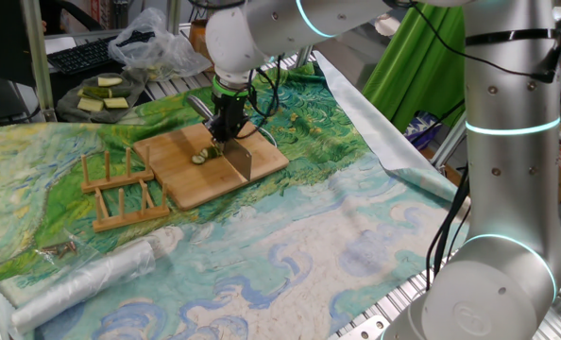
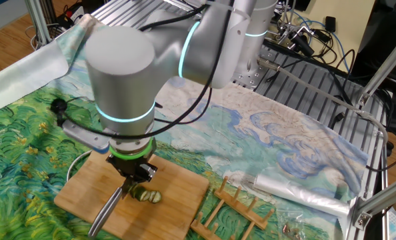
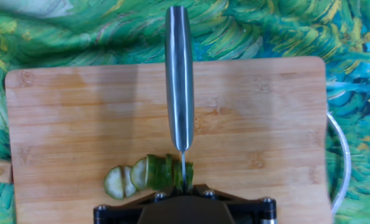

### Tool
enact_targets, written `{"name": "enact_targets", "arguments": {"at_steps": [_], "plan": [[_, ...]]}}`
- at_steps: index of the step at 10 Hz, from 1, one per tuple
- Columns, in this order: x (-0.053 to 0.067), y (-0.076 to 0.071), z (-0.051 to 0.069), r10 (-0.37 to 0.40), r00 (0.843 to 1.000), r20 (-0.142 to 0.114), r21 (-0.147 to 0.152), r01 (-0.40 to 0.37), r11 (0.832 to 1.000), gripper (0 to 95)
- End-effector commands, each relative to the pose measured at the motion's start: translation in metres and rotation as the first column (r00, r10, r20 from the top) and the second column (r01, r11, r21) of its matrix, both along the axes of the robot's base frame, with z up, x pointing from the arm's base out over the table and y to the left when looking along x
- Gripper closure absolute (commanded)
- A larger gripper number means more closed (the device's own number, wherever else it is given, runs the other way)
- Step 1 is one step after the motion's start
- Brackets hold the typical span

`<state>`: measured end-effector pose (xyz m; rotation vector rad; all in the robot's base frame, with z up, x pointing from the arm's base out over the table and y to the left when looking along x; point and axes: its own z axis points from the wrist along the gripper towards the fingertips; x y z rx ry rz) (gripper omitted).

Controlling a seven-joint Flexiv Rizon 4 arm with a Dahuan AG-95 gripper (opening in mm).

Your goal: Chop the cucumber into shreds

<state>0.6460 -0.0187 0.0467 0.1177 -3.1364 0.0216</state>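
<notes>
hand view, left to right: bare cutting board (image 3: pixel 66 124), then round slices (image 3: pixel 119 182) lying flat and overlapping near the bottom edge, then the cucumber (image 3: pixel 166 173) with the knife (image 3: pixel 179 74) standing edge-down in it, handle running away up the board. painted cloth (image 3: pixel 266 31) lies beyond. from one fixed view, a wooden rack (image 1: pixel 120 194) sits left of the board, and the gripper (image 1: pixel 226 121) is clamped on the knife handle.

Your table's painted green-blue cloth (image 1: pixel 290 236) carries a bamboo board (image 1: pixel 181 170) centre-left, wooden rack (image 1: pixel 120 194) left, plastic roll (image 1: pixel 87 279) lower left.
</notes>
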Motion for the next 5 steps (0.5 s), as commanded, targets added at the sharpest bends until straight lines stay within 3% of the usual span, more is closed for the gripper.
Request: {"name": "enact_targets", "arguments": {"at_steps": [1,5], "plan": [[0.0046,-0.0002,-0.0005,0.002,1.0,-0.025,0.008,-0.002,1.0,95.0],[0.005,-0.0003,0.0,0.03,0.999,-0.012,0.01,-0.03,1.0,95.0]]}}
